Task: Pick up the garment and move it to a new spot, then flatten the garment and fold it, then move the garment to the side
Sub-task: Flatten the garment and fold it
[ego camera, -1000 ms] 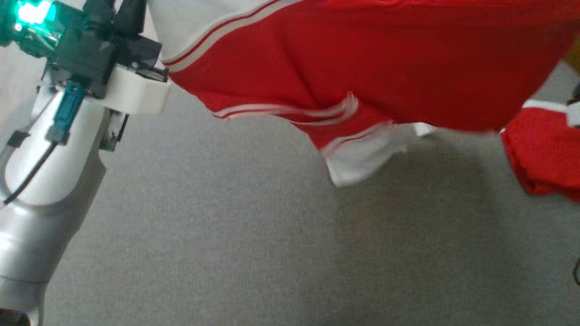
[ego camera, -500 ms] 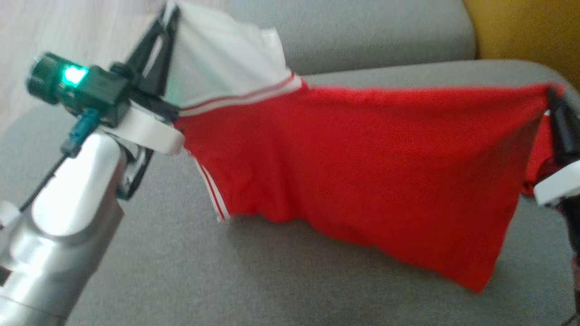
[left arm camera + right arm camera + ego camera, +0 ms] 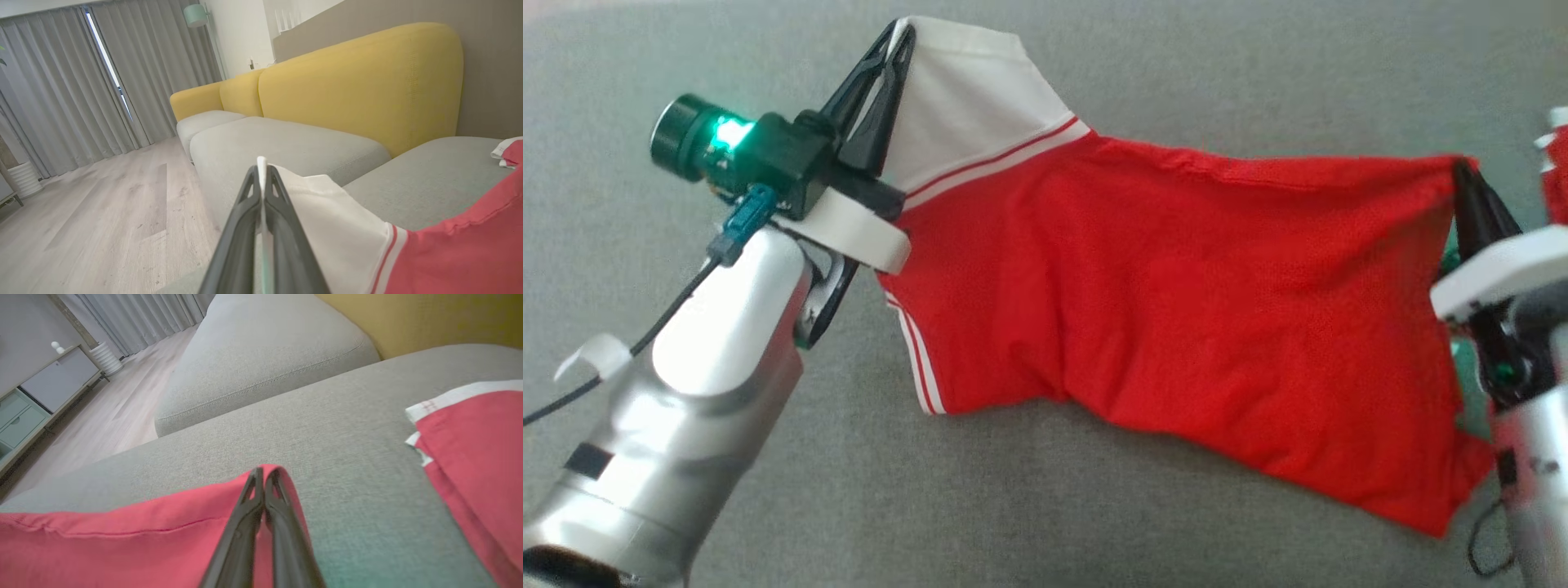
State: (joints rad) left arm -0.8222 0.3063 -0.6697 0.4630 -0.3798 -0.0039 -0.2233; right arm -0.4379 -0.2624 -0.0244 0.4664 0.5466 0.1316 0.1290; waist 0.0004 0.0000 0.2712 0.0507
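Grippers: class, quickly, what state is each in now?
Left gripper: shut on the red-and-white fabric shirt, at its white sleeve.
Right gripper: shut on the shirt's red edge.

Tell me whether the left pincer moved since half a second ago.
Cannot tell: the head camera shifted. The left pincer, shut on the garment, now shows against the grey sofa seat instead of beside the wooden floor.

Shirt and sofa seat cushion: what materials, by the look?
Shirt: soft, thin, matte fabric, probably a cotton or blend knit; it sags and wrinkles where it hangs, and the hem is stitched. Seat cushion: grey woven upholstery, matte, with a coarse flecked weave showing. The exact fibre of either can't be told.
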